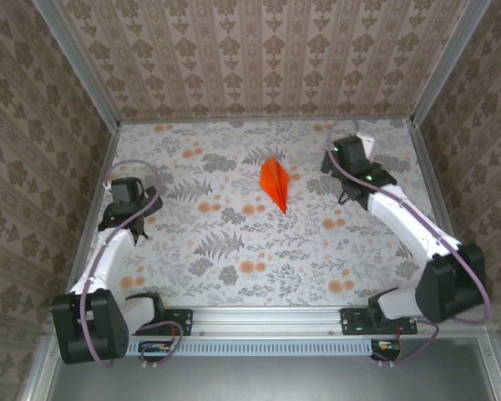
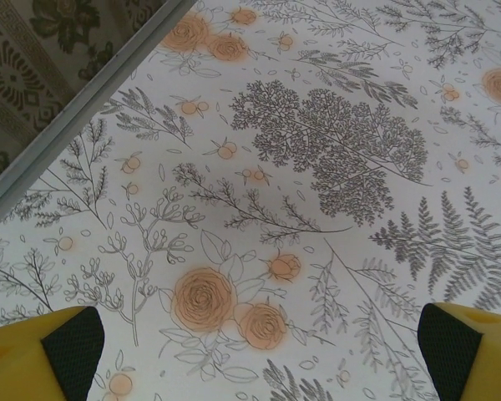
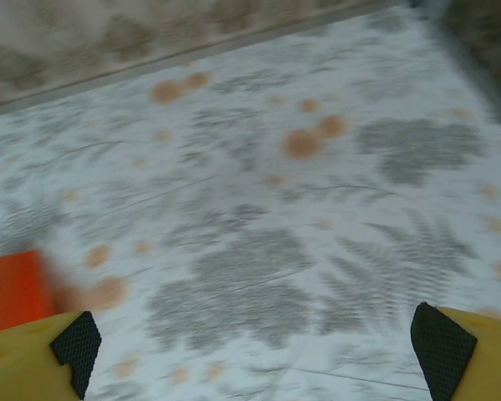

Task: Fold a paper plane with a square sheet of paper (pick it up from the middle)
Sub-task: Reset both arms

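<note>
Wide open and empty, the left hand (image 2: pixel 260 342) and right hand (image 3: pixel 259 341) should be lifted without the plane (image 1: pixel 275 185) being brushed.

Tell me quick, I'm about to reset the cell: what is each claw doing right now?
Left claw: open, holding nothing.
Right claw: open, holding nothing; the pointed bright orange paper plane lies apart from it.

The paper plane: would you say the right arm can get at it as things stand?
Probably yes. The paper plane lies mid-table, and the right gripper hangs just to its right with jaws open and empty. Only bare tabletop lies between them, so nothing seems to block the way.
</note>
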Motion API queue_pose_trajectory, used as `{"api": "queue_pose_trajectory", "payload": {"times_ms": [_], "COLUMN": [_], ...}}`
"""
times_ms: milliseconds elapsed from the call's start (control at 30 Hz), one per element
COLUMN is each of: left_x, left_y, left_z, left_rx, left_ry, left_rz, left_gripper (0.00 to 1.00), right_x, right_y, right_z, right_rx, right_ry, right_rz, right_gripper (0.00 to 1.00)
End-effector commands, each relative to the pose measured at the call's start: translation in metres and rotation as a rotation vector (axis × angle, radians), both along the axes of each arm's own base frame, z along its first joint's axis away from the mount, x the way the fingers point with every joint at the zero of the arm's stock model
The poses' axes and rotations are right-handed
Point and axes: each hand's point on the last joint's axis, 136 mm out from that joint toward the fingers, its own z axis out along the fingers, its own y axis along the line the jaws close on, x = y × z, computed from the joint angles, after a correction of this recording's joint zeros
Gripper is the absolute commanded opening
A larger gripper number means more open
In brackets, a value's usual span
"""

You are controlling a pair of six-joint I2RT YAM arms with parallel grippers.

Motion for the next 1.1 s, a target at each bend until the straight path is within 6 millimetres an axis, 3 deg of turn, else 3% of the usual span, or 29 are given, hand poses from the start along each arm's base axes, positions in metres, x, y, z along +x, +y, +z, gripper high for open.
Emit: {"api": "queue_pose_trajectory", "payload": {"times_ms": [0,200,367,433,533,767,1067], "left_x": [0.017,0.031,0.039,0.040,0.042,0.054,0.067], "left_y": [0.010,-0.005,-0.025,-0.042,-0.048,-0.043,-0.047], "left_z": [0.009,-0.012,-0.016,-0.010,-0.009,-0.007,-0.022], "left_rx": [0.083,0.126,0.155,0.128,0.149,0.219,0.219], "left_ry": [-0.080,-0.154,-0.244,-0.329,-0.357,-0.357,-0.383], "left_rz": [-0.006,-0.127,-0.274,-0.353,-0.384,-0.386,-0.422], "left_gripper": [1.00,1.00,1.00,1.00,1.00,1.00,1.00], "right_x": [-0.011,-0.027,-0.010,-0.005,0.002,0.011,0.012], "right_y": [-0.049,-0.075,-0.065,-0.060,-0.048,-0.033,-0.033], "right_z": [0.006,-0.045,-0.079,-0.083,-0.078,-0.095,-0.107], "right_rx": [-0.108,-0.230,-0.212,-0.209,-0.200,-0.188,-0.149], "right_ry": [-0.127,-0.142,-0.148,-0.156,-0.224,-0.245,-0.254], "right_rz": [-0.122,-0.121,-0.027,0.010,0.096,0.208,0.234], "right_gripper": [1.00,1.00,1.00,1.00,1.00,1.00,1.00]}}
